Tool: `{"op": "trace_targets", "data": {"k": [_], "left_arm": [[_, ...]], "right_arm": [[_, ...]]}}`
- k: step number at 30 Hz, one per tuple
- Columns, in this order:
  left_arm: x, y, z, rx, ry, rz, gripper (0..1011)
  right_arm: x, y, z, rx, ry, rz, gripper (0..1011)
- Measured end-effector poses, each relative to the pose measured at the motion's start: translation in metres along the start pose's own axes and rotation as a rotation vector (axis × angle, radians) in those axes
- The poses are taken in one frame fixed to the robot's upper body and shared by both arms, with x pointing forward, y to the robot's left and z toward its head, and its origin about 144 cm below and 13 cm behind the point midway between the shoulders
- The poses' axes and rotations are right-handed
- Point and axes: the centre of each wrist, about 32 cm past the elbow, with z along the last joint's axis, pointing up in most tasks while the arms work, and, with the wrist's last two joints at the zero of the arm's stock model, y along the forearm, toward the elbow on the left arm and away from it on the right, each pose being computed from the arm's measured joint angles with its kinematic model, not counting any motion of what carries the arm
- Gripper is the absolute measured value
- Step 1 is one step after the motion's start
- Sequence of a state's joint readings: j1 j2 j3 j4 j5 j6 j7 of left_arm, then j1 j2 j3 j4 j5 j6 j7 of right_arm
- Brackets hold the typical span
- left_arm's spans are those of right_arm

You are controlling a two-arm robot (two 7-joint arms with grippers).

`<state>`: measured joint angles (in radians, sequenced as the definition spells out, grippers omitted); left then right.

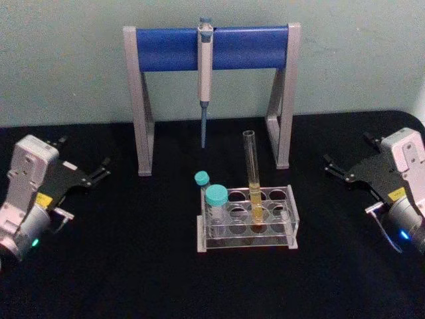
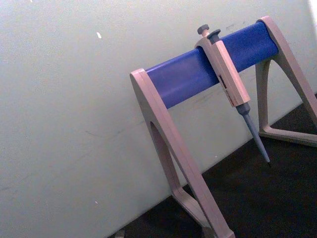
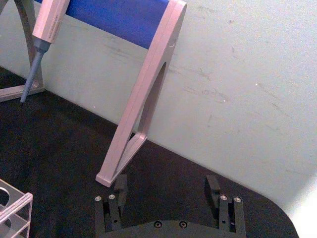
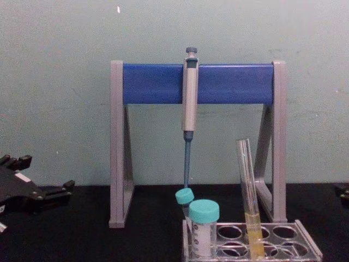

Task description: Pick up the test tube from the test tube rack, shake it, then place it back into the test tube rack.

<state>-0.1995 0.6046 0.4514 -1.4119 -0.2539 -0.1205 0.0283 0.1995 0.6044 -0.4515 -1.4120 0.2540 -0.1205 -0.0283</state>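
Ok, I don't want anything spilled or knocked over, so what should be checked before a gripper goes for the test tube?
1. Test tube upright in the test tube rack: ok.
2. Space around its top: ok; the pipette hangs farther back on the stand.
3. Teal-capped vials apart from the tube: ok, at the rack's left end.
4. Right gripper open, out to the rack's right: ok.
5. Left gripper open, out to the left: ok.
6. Tube capped for shaking: not ok, its top is open; the yellow liquid fills only the lower part.
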Motion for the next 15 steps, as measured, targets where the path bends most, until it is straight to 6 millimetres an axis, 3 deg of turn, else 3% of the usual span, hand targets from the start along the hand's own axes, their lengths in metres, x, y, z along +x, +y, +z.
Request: {"op": "trace_targets", "data": {"k": [15], "left_arm": [[0.0, 0.0, 0.0, 0.0, 0.0, 0.0, 1001]], "right_arm": [[0.0001, 0.0, 0.0, 0.0, 0.0, 0.0, 1000]]}}
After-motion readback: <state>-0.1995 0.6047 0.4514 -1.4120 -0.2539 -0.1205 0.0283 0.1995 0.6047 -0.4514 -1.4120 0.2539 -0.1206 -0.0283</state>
